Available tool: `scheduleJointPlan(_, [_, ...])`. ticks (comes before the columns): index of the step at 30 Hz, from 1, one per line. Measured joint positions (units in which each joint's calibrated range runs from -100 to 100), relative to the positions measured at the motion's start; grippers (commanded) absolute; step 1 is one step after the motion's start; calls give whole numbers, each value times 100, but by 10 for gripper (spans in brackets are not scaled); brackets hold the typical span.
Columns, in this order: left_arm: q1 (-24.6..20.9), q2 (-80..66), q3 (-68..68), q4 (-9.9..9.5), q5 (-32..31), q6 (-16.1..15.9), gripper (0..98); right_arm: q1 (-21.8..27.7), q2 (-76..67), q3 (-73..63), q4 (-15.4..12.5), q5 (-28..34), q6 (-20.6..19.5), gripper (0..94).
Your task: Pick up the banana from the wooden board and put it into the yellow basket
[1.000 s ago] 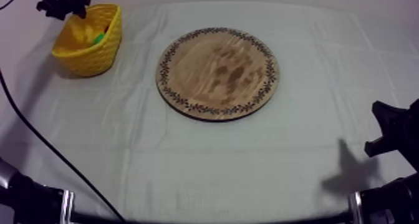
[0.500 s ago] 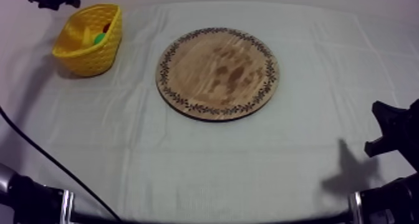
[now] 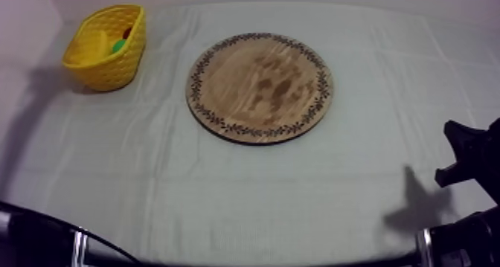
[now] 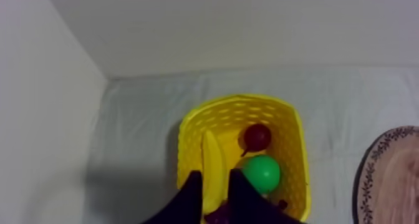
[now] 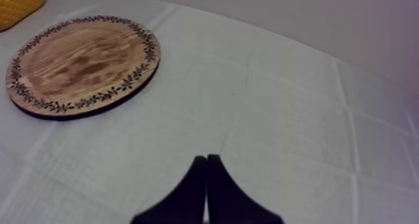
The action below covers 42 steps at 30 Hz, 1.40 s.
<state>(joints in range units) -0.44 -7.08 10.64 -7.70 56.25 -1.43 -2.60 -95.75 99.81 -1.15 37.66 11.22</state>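
The banana (image 4: 214, 167) lies inside the yellow basket (image 4: 293, 145), along its wall, beside a small red fruit (image 4: 257, 136) and a round green fruit (image 4: 262, 172). My left gripper (image 4: 215, 173) hangs high above the basket, its fingers a little apart with nothing between them; the banana shows far below through the gap. In the top view the basket (image 3: 104, 62) stands at the far left and the round wooden board (image 3: 259, 86) lies bare in the middle. My right gripper (image 5: 206, 161) is shut, low over the cloth at the right edge (image 3: 451, 152).
The grey-white cloth covers the table, with open room in front of the board and between board and basket. A pale wall runs just behind and to the left of the basket. My left arm's black body (image 3: 37, 244) lies at the near left edge.
My left gripper has drawn up and back from the basket's far rim and left the top view. The right arm has not moved.
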Motion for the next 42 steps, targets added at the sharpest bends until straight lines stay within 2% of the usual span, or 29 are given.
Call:
scheduleJointPlan(4, [25,-954,622,122,19,-111,12,0,0,0,0,0,0,3])
scheduleJointPlan(12, [120,-3067,2156,338,-9,-74,1,0,0,0,0,0,0,3])
scheduleJointPlan(17, [105,-4472,3358,359,-496,-35,0,0,0,0,0,0,0,3])
scheduleJointPlan(25, [-3,-6548,5437,423,-1137,209,0,0,0,0,0,3,0,3])
scheduleJointPlan(28, [-21,-7194,6174,445,-1324,194,0,0,0,0,0,3,0,3])
scheduleJointPlan(42, [42,-8823,8301,321,-1813,143,0,0,0,0,0,3,0,3])
